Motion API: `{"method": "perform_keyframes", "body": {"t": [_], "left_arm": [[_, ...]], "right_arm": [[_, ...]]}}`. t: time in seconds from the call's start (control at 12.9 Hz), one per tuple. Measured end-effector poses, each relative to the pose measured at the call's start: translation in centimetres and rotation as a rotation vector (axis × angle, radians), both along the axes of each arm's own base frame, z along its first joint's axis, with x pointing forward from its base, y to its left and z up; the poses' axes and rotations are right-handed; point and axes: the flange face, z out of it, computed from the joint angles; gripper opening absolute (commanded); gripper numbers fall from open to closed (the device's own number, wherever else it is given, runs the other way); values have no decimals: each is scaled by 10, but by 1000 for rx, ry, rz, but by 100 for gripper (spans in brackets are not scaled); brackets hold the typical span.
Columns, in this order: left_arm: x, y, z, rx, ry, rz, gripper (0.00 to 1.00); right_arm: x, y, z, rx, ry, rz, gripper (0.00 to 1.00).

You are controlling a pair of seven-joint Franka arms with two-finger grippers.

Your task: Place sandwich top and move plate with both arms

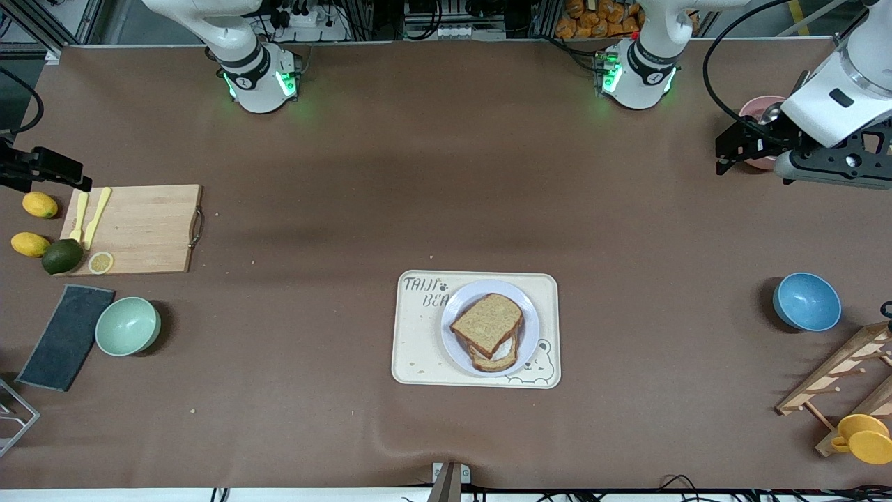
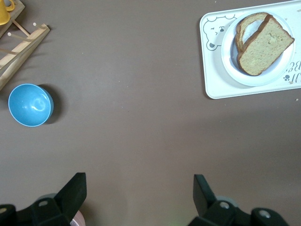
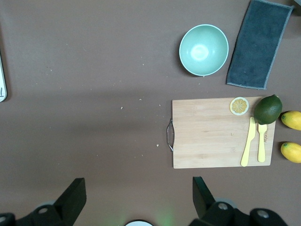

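Observation:
The sandwich top (image 1: 488,322) lies on a lower slice with egg white (image 1: 503,352), on the plate (image 1: 529,341). The plate sits on a cream bear tray (image 1: 418,348) in the middle of the table. The left wrist view also shows the sandwich top (image 2: 264,46), plate (image 2: 229,52) and tray (image 2: 216,80). My left gripper (image 1: 725,153) hangs open and empty by a pink bowl (image 1: 756,111) at the left arm's end; its own view (image 2: 139,181) shows bare table between the jaws. My right gripper (image 1: 77,174) is open and empty over the right arm's end, also in its own view (image 3: 138,181).
A blue bowl (image 1: 806,301), a wooden rack (image 1: 843,369) and a yellow cup (image 1: 864,438) stand at the left arm's end. A cutting board (image 1: 139,229) with yellow knife and fork, lemon slice and avocado, two lemons (image 1: 40,204), a mint bowl (image 1: 127,325) and a dark cloth (image 1: 66,336) lie at the right arm's end.

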Motion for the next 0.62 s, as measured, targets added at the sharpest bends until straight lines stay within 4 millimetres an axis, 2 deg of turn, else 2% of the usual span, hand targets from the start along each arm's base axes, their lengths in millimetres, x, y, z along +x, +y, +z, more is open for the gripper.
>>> {"method": "perform_keyframes", "body": {"t": [0.62], "left_arm": [[0, -1, 0, -11, 0, 2, 100]], "right_arm": [[0, 0, 0, 0, 0, 0, 100]]}}
